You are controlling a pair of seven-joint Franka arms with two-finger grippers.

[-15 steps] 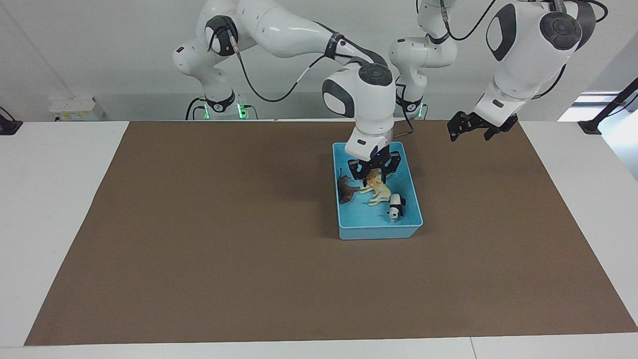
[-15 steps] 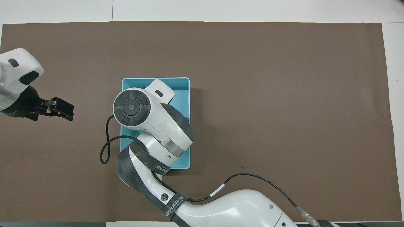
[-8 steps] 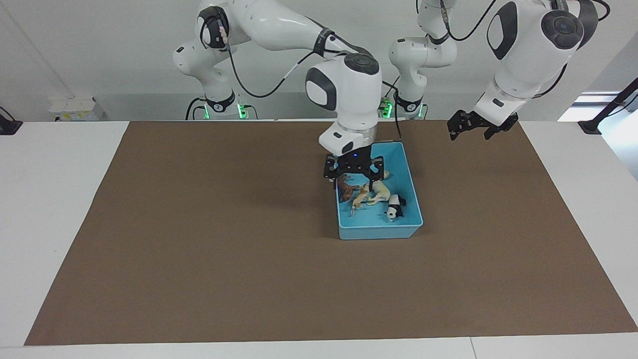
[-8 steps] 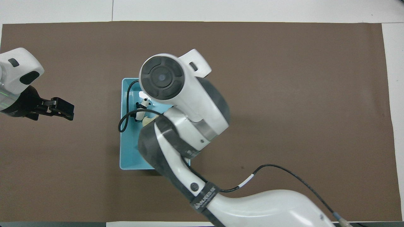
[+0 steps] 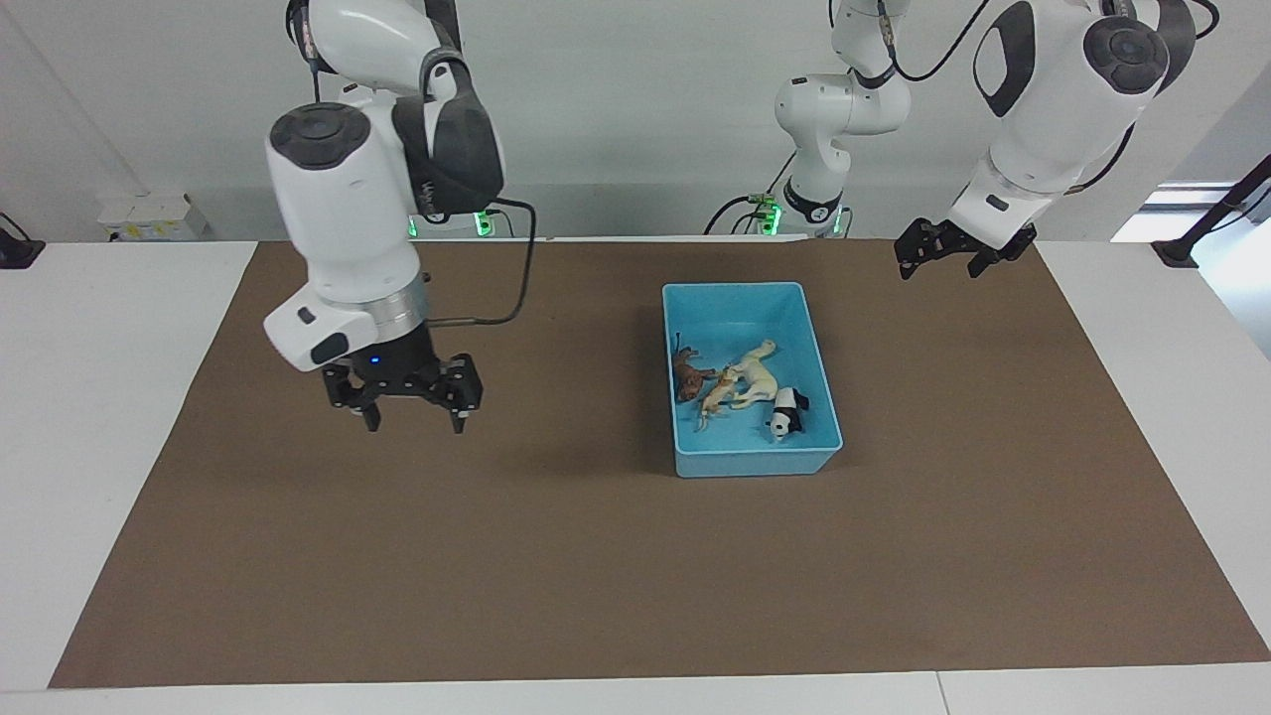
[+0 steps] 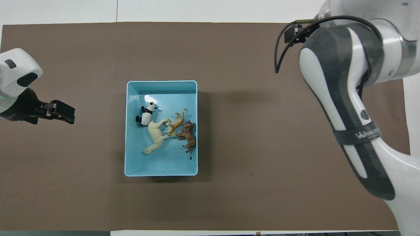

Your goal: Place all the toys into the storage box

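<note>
The light blue storage box (image 5: 735,289) stands on the brown mat, a little toward the left arm's end; its rim also shows in the overhead view (image 6: 162,82). All four toys lie inside it: the panda (image 5: 786,412) (image 6: 144,114), the cream-yellow long-necked animal (image 5: 757,377) (image 6: 155,136), the tiger (image 5: 717,395) (image 6: 176,122) and the lion (image 5: 687,375) (image 6: 188,137). My right gripper (image 5: 412,412) is open and empty, high over bare mat toward the right arm's end, well clear of the box. My left gripper (image 5: 938,266) (image 6: 60,112) is open and empty, waiting raised over the mat's edge.
The brown mat (image 5: 596,556) covers most of the white table (image 5: 99,397). A small white unit (image 5: 149,214) sits off the table beside the right arm's base. In the overhead view the right arm (image 6: 344,98) covers that end of the mat.
My right gripper let the tiger drop into the box, rose and swung away toward the right arm's end of the mat. The tiger now lies between the lion and the cream animal. The left arm stayed.
</note>
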